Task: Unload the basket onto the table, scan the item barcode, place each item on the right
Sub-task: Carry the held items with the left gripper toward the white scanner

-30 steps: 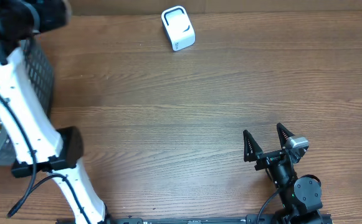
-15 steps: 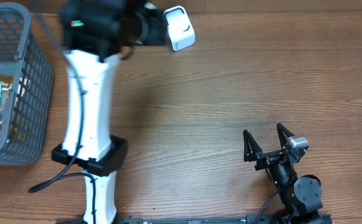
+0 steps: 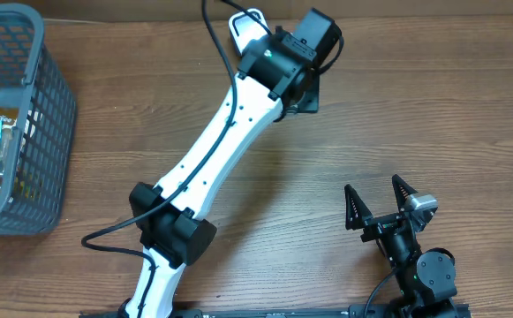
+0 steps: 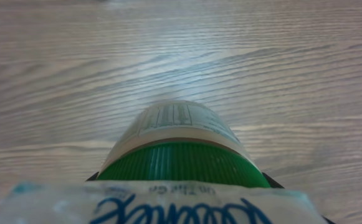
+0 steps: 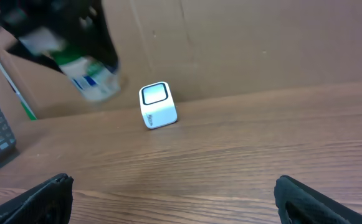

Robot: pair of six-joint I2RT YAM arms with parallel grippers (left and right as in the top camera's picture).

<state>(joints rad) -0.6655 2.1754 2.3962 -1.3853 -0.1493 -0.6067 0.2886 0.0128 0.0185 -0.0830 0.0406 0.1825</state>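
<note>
Two grippers are showing: left gripper (image 3: 302, 88) and right gripper (image 3: 375, 205). One green-capped bottle (image 4: 181, 146) is sitting between the left one's fingers; one white scanner (image 5: 157, 104) and one basket (image 3: 51, 106) are standing ahead of the right fingers (image 5: 43, 194).

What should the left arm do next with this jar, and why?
Probably ease the green-lidded jar, clamped in the left gripper, across to the window of the white scanner, label facing it. The jar hangs above the table beside the scanner, not in front of its window.
</note>
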